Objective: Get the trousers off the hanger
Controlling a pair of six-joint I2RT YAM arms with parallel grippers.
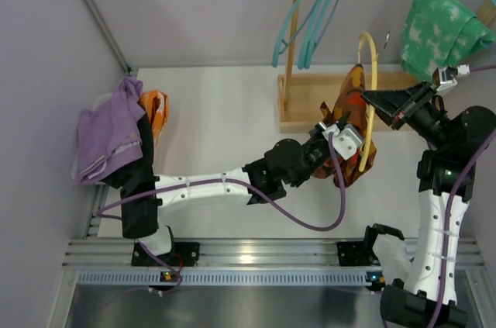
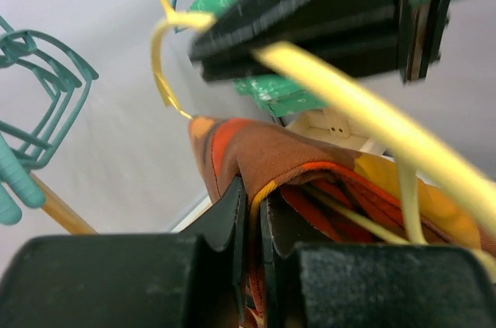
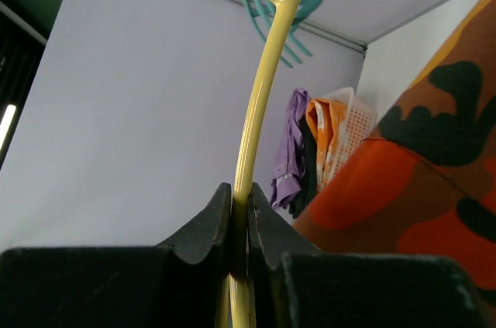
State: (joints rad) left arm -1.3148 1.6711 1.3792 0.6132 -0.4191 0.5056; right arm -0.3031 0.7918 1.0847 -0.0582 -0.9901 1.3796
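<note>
The orange-red-brown patterned trousers (image 1: 355, 89) hang over a yellow hanger (image 1: 373, 64) in front of the wooden rack. My left gripper (image 2: 253, 219) is shut on a fold of these trousers (image 2: 294, 150) at their upper edge. My right gripper (image 3: 240, 219) is shut on the yellow hanger's arm (image 3: 263, 88), just right of the cloth (image 3: 418, 181). The two grippers sit close together, left gripper (image 1: 341, 132) below right gripper (image 1: 366, 96). Purple trousers (image 1: 108, 130) lie draped at the far left. Green mottled trousers (image 1: 438, 29) hang on a teal hanger at the top right.
Several empty teal hangers (image 1: 314, 10) hang on the wooden rack (image 1: 293, 49), whose base (image 1: 310, 103) lies behind the grippers. A white basket (image 3: 353, 119) with orange cloth (image 1: 155, 107) stands at the left wall. Metal frame posts run along the walls.
</note>
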